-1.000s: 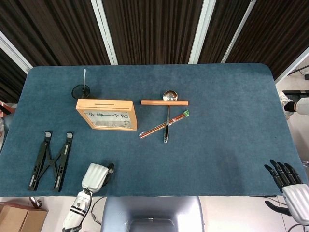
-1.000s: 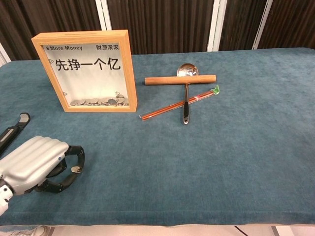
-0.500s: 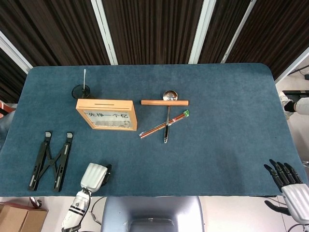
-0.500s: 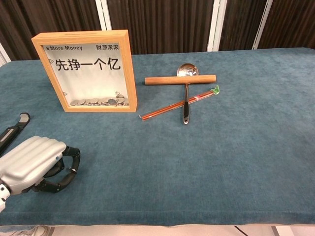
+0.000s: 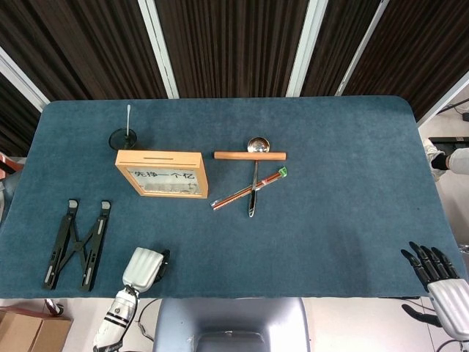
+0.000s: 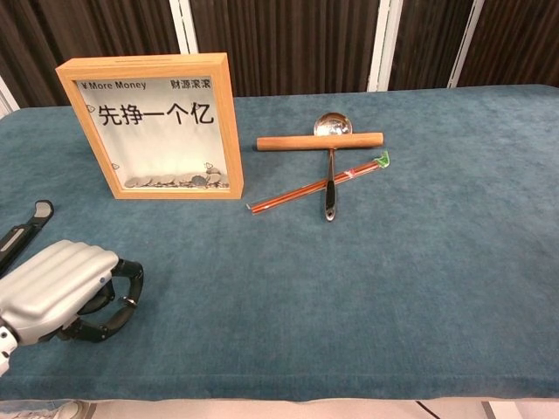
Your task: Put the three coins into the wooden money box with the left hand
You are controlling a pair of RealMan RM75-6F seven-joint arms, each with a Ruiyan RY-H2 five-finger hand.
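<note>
The wooden money box [image 5: 161, 174] [image 6: 157, 127] stands upright left of the table's middle, with its slot [image 5: 163, 156] on top. Several coins [image 6: 179, 182] lie at its bottom behind the glass. I see no loose coin on the cloth. My left hand [image 5: 144, 267] [image 6: 57, 288] rests at the table's front edge, well in front of the box, its fingers curled in with nothing visible in them. My right hand [image 5: 440, 279] hangs off the front right corner with its fingers spread and holds nothing.
A black folding stand [image 5: 77, 243] [image 6: 22, 227] lies left of my left hand. Right of the box are a wooden rolling pin [image 5: 250, 155] [image 6: 320, 141], a metal ladle [image 5: 254, 176] [image 6: 331, 166] and red chopsticks [image 5: 249, 189] [image 6: 319, 183]. A black round base with a white stick [image 5: 123, 136] stands behind the box.
My left hand drew back a little toward the front edge a second ago and has stayed still since. The right hand has not moved.
</note>
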